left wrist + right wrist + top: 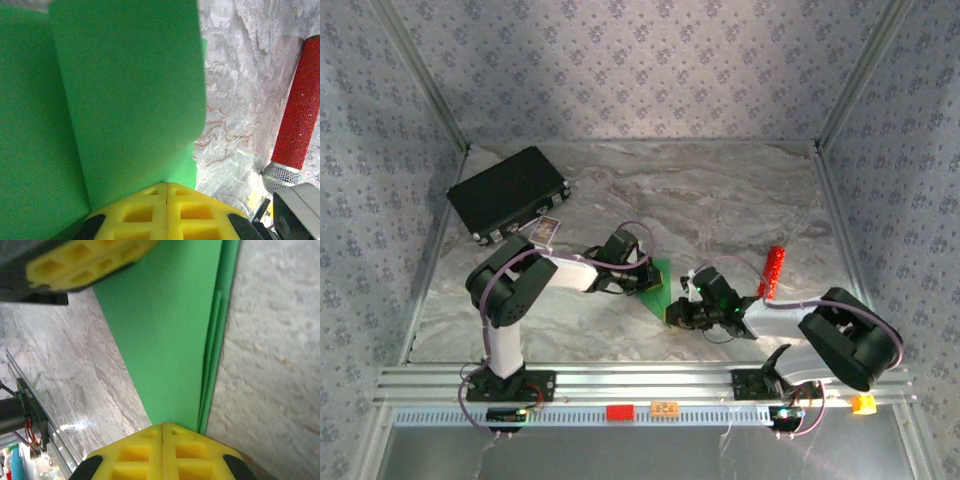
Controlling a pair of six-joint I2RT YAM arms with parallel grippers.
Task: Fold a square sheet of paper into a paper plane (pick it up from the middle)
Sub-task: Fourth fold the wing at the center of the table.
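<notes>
Grey marble-pattern tabletop (720, 195), papered walls around it. Our two arms meet near the middle: left arm (515, 285) reaching right, right arm (840, 340) reaching left. Black rectangular hard case (507, 195) sits far left, well apart from the work.

Thin bright-green paper sheet (660, 282) lies between the two wrists. It's already part-folded: the left wrist view has a flap standing up off the lower layer and curling at its free edge, and the right wrist view has stacked layer edges along one long side. Slim red glitter cylinder (775, 270) lies right of the sheet, near but apart.

Left jaws: closed, yellow pads (150, 197) meeting, with the raised flap running straight into the seam. We read that as pinched on the sheet. Right jaws: closed too, tips at the sheet's end. Whether they pinch it or just pin it flat, we cannot tell.

Handling, our call: very light and floppy, stiff only along creases. It will likely slide on the smooth tabletop, and crumple or tear if the arms pull against each other. Best hold is a flap edge or corner, with the other arm pinning the body beside the crease.

Hidden: from above the wrists cover most of the sheet, so its outline, fold count and crease alignment are unreadable. Pad contact is cut off at the frame bottom in both wrist views.
</notes>
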